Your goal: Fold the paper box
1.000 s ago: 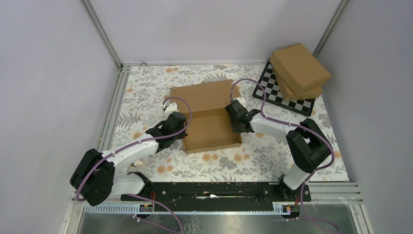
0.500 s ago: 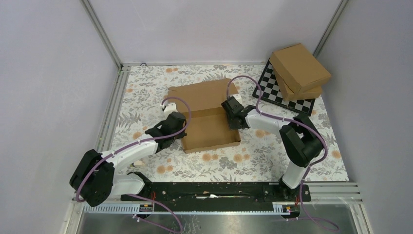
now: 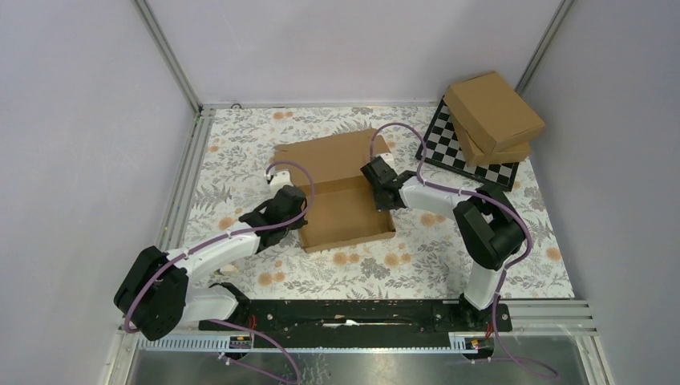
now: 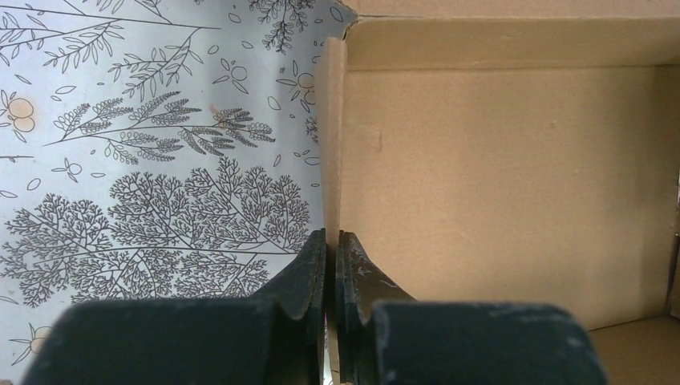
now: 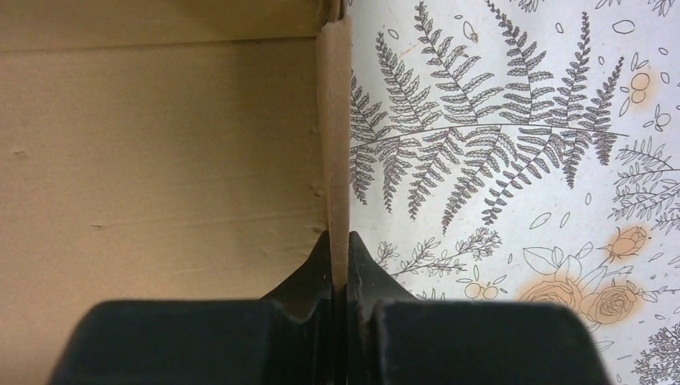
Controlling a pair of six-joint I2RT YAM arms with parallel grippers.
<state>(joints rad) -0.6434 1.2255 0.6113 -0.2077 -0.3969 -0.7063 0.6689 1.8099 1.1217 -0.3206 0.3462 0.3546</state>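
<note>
The paper box (image 3: 345,210) is brown cardboard in the middle of the floral mat, its tray part raised and its lid panel (image 3: 329,157) lying flat behind. My left gripper (image 3: 298,215) is shut on the box's left side wall (image 4: 330,144), the wall's edge pinched between the black fingers (image 4: 309,269). My right gripper (image 3: 380,196) is shut on the right side wall (image 5: 335,136), which stands upright between its fingers (image 5: 362,269). Both wrist views show the tray's bare floor (image 4: 497,176) (image 5: 160,160) inside the walls.
Two closed cardboard boxes (image 3: 493,112) are stacked on a black-and-white chequerboard (image 3: 461,152) at the back right. Metal rails (image 3: 184,176) border the mat on the left and along the near edge, where the arm bases are mounted.
My right gripper has moved left and slightly back along the box's right wall and has shut on that wall. The box has shifted a little left. The left gripper keeps its grip.
</note>
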